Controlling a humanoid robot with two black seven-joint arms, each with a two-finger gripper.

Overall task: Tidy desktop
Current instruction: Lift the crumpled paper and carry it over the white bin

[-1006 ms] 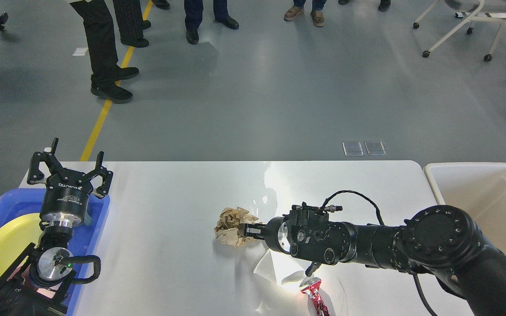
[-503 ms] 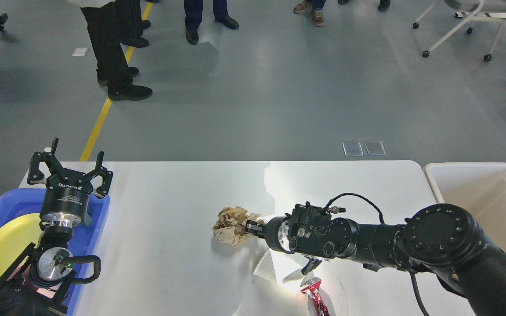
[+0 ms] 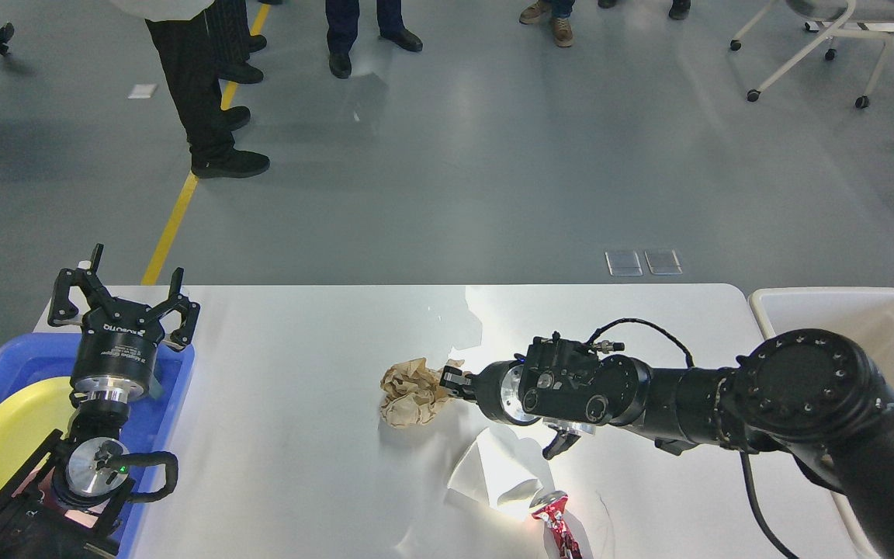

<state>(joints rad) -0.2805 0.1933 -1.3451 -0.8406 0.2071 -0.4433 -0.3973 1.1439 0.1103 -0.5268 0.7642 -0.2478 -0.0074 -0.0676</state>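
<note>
matt smooth white desktop [image 3: 299,435], crumpled brown paper ball [image 3: 412,392], glossy blue plastic tray [image 3: 175,384], crushed shiny red metal can [image 3: 559,524]

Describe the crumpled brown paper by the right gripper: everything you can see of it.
The crumpled brown paper is a tan, kraft-looking wad, creased and folded into a loose ball. It lies on the white desktop near its middle, casting a soft shadow. The right gripper reaches it from the right, its fingers closed on the wad's right edge.

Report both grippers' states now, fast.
Left gripper: open, holding nothing, above the blue tray.
Right gripper: shut on the crumpled brown paper.
</note>
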